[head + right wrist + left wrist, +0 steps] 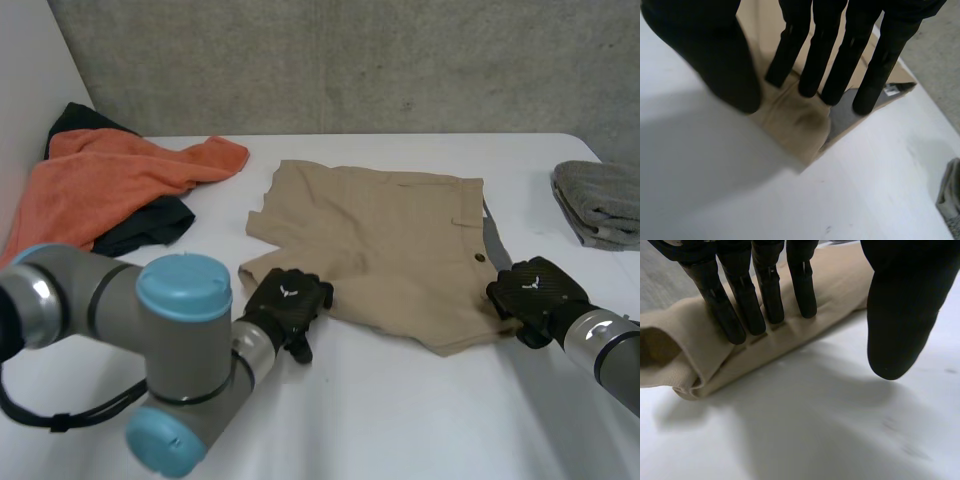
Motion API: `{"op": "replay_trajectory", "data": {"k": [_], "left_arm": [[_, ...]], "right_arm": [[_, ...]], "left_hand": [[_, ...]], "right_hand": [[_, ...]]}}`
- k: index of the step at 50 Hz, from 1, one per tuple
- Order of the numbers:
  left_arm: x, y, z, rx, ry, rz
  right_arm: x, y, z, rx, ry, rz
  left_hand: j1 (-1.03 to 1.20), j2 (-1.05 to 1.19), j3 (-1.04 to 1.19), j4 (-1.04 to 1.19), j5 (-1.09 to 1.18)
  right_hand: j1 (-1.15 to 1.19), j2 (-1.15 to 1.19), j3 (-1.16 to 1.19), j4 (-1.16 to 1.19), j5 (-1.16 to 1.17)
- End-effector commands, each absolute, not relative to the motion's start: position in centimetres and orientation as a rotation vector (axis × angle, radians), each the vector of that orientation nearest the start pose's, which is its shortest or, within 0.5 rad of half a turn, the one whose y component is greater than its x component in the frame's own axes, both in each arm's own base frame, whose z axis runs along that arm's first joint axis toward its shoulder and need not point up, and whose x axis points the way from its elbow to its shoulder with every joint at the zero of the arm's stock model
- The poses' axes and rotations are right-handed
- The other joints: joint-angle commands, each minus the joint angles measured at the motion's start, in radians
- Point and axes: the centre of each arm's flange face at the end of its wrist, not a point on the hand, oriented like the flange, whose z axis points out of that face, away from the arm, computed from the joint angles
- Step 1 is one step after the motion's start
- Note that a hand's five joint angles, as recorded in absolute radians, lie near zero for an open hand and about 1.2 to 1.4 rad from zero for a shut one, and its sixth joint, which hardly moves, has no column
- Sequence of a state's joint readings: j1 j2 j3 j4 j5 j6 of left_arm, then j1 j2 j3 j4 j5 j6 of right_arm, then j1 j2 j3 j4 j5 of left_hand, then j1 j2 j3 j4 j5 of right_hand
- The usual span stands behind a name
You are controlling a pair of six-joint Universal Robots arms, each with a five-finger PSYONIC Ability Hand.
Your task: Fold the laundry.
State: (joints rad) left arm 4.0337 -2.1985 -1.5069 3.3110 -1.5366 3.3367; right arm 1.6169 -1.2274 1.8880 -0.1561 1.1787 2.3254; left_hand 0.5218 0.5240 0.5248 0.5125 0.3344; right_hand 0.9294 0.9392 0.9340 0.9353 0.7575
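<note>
while the tan cotton shorts (380, 250) lie seemingly doubled over on the white desk (400, 420), left hand (287, 303) and right hand (535, 292) press straight, slightly spread fingers (747, 305) on their near corners, pinching nothing, the crumpled orange cloth (110, 180) looking unfolded, the grey towel (605, 205) done.

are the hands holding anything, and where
Nothing is held: the left hand rests straight fingers on the beige shorts at the near left edge, the right hand at the near right corner.
</note>
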Motion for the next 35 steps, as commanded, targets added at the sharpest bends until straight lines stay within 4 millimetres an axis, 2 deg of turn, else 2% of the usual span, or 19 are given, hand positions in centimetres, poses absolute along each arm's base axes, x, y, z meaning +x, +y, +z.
{"op": "replay_trajectory", "data": {"k": [1,8,16,18,22,23,26,35], "left_arm": [[-35.8,-24.2,11.4,1.149,2.530,-1.933],[-37.6,-26.7,11.6,1.104,2.465,-2.027],[-39.1,-28.6,9.9,1.208,2.320,-2.038],[-39.3,-28.8,9.7,1.231,2.282,-2.043],[-39.9,-29.7,9.5,1.245,2.221,-2.071],[-40.2,-30.0,9.7,1.238,2.205,-2.089],[-40.4,-30.3,10.0,1.230,2.190,-2.112],[-40.1,-30.2,10.2,1.207,2.188,-2.119]], "right_arm": [[18.1,-28.8,12.9,-1.419,2.283,-1.816],[18.2,-28.9,12.9,-1.409,2.283,-1.825],[19.0,-29.3,12.9,-1.425,2.277,-1.852],[19.2,-29.4,13.0,-1.429,2.287,-1.864],[19.3,-29.8,13.3,-1.423,2.307,-1.892],[19.3,-29.9,13.4,-1.422,2.308,-1.899],[19.4,-30.2,13.7,-1.399,2.311,-1.919],[19.1,-30.6,14.6,-1.267,2.370,-1.926]], "left_hand": [[-0.003,-0.005,-0.006,0.006,0.010],[0.000,-0.002,-0.003,0.009,0.013],[0.038,0.036,0.035,0.047,0.051],[0.123,0.121,0.120,0.132,0.136],[0.495,0.493,0.492,0.504,0.508],[0.662,0.660,0.659,0.671,0.675],[0.874,0.872,0.871,0.883,0.887],[0.874,0.872,0.871,0.884,0.887]], "right_hand": [[0.467,0.457,0.462,0.461,0.464],[0.467,0.457,0.462,0.461,0.464],[0.467,0.457,0.462,0.461,0.464],[0.467,0.457,0.462,0.461,0.464],[0.467,0.457,0.462,0.461,0.464],[0.467,0.457,0.462,0.461,0.464],[0.467,0.457,0.462,0.461,0.464],[0.467,0.457,0.462,0.461,0.464]]}}
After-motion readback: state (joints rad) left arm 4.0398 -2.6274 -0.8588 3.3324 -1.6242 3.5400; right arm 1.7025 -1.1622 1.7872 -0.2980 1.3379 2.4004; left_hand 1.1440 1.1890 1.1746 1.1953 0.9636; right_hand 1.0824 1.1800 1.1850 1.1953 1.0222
